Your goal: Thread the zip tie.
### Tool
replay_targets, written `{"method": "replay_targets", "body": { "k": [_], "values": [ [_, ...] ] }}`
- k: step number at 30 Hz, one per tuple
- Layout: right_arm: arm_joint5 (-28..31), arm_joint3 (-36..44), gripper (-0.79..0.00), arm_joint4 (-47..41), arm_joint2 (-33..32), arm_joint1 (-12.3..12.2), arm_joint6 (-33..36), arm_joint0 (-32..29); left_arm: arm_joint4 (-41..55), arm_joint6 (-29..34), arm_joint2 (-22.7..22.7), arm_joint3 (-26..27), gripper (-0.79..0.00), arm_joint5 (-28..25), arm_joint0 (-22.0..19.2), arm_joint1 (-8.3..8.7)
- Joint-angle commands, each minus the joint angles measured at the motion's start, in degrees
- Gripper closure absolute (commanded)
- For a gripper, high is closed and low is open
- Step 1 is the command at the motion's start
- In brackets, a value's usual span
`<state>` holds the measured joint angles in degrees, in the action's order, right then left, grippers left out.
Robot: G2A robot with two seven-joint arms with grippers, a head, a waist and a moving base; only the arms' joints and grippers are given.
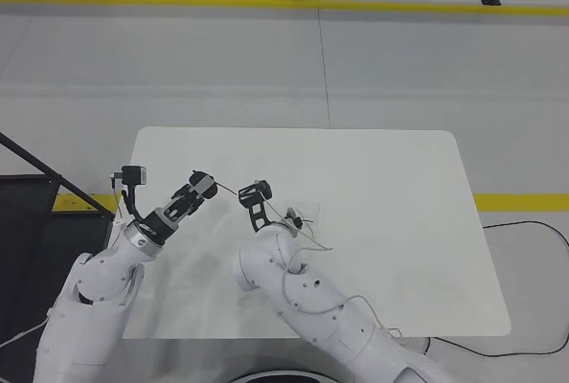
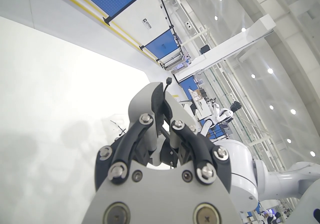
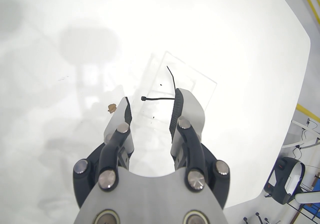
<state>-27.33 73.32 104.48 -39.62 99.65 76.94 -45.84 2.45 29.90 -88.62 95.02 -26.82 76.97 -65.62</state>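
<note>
Left claw (image 2: 163, 95) raised, clamped on zip tie (image 2: 168, 80), right claw (image 3: 152, 95) apart above table (image 3: 225, 22).

Tray (image 1: 308, 209) on table (image 1: 390, 259) beside right claw (image 1: 284, 220)

We see a bright, evenly lit scene. Rows of round ceiling lamps (image 2: 270, 70) shine overhead, and the white tabletop (image 3: 200, 10) glares so strongly that its surface washes out. In both wrist views straight lines bow toward the edges.

Left gripper (image 2: 162, 95) clamped closed; right gripper (image 3: 152, 96) half open nearby.
</note>
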Motion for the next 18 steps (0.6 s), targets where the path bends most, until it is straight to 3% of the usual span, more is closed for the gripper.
{"method": "replay_targets", "body": {
  "k": [1,18],
  "values": [
    [0.28,-0.12,-0.345,0.95,-0.62,0.51,0.29,-0.35,0.03,-0.02,0.03,-0.02,0.000,0.00,-0.03,0.02],
    [1.38,-3.55,-0.302,2.54,-3.96,3.98,-1.46,-0.74,0.62,0.01,0.28,-1.39,0.000,-0.24,-0.74,0.25]
  ]
}}
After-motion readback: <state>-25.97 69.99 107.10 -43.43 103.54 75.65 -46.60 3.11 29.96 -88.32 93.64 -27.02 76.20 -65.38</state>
